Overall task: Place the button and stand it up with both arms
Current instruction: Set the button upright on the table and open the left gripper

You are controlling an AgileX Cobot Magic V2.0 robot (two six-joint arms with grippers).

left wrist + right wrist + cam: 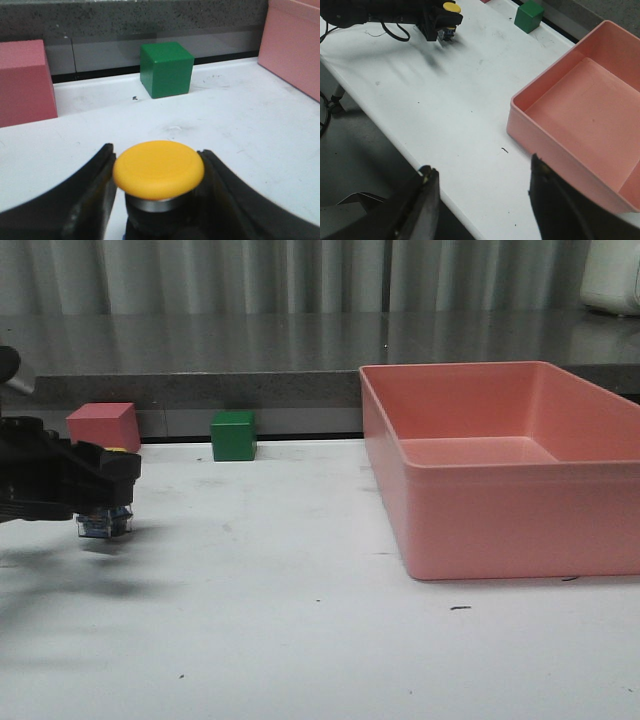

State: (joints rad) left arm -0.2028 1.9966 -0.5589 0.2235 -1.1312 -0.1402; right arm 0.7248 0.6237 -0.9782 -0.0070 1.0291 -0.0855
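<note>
Near the table's (300,640) left edge, the left gripper (105,502) is clamping the upright push-button (158,170), holding it just above the surface. Near the front, the right gripper (482,202) is hovering, jaws spread, holding nothing.

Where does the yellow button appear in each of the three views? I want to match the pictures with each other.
Front view: the button is at the far left, in the left gripper, base just above the table.
Left wrist view: it fills the lower middle, between the two black fingers.
Right wrist view: it is small, at the top left, in the left gripper.
Shared landmark: the green cube, seen in all three views.
</note>
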